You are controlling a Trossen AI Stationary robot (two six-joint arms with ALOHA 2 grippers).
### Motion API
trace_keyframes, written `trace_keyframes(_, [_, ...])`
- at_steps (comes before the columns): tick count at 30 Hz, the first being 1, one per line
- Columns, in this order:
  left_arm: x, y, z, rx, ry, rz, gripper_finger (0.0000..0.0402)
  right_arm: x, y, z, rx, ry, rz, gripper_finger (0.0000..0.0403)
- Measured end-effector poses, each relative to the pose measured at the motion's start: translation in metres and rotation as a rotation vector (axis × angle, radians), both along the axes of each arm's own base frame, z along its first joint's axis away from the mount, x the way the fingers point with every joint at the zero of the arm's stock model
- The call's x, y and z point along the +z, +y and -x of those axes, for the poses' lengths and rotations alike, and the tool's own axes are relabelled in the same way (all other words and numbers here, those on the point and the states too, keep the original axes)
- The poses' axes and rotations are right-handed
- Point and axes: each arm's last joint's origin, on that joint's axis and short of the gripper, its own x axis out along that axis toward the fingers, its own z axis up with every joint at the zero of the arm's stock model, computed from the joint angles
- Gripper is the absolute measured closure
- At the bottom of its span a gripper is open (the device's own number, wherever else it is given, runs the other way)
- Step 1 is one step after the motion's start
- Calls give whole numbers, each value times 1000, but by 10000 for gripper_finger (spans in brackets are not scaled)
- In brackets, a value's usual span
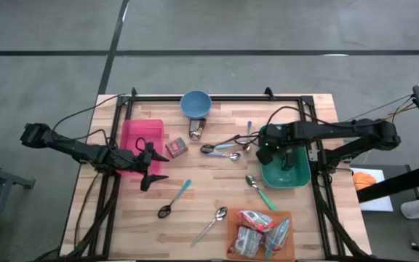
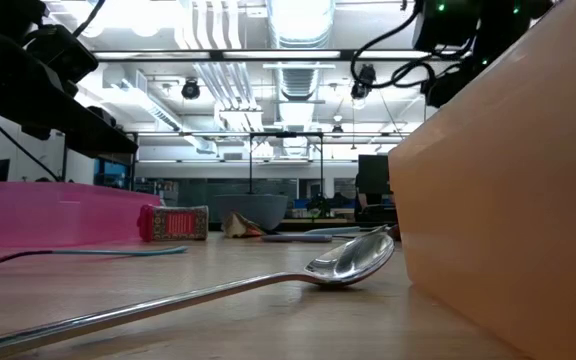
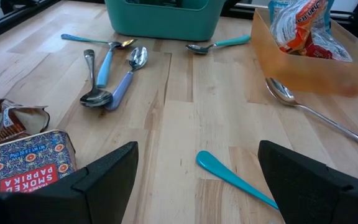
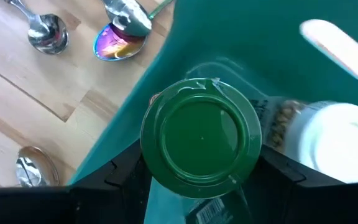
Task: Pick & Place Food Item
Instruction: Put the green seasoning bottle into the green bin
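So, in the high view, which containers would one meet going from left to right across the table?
pink bin → blue bowl → orange tray → teal bin

**Much Lay Hidden or Cut Off**

In the right wrist view, the green-lidded jar (image 4: 201, 132) hid the right gripper's fingertips and most of its own body. The white-capped container (image 4: 337, 140) ran off the edge. In the low view, the orange tray (image 2: 508, 170) blocked everything behind, its contents unseen.
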Motion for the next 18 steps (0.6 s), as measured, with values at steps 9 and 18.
trace_keyframes(9, [0,0,0,0,0,0,66,-9,-1,0,-7,-10,-10,207])
trace_keyframes(18, [0,0,0,0,0,0,66,-20,-1,3,-20,-8,-20,207])
